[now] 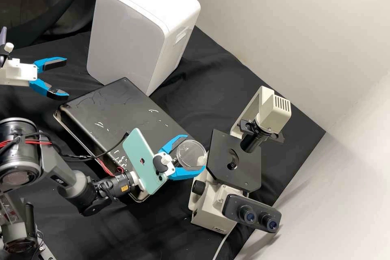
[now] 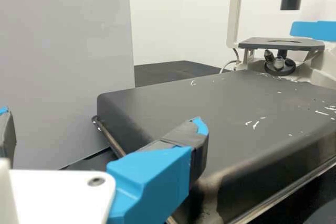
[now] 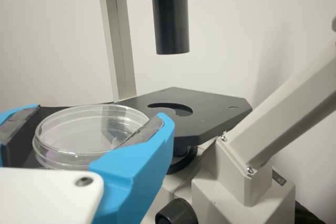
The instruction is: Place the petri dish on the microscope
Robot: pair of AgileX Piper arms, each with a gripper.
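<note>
Right hand (image 1: 193, 152) clasping one dish (image 1: 190, 154), one microscope (image 1: 211, 205)

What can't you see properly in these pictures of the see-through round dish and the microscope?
1. Clear round plastic petri dish: right wrist view, near rim hidden behind the blue fingers of the right gripper.
2. Scratched black flat block: high view, near corner covered by the right arm's wrist.
3. Beige microscope: right wrist view, base cut off by the edge.

Soft, even light, bright on the white wall (image 1: 308, 28), dull sheen on the dark tray (image 1: 118, 109).
</note>
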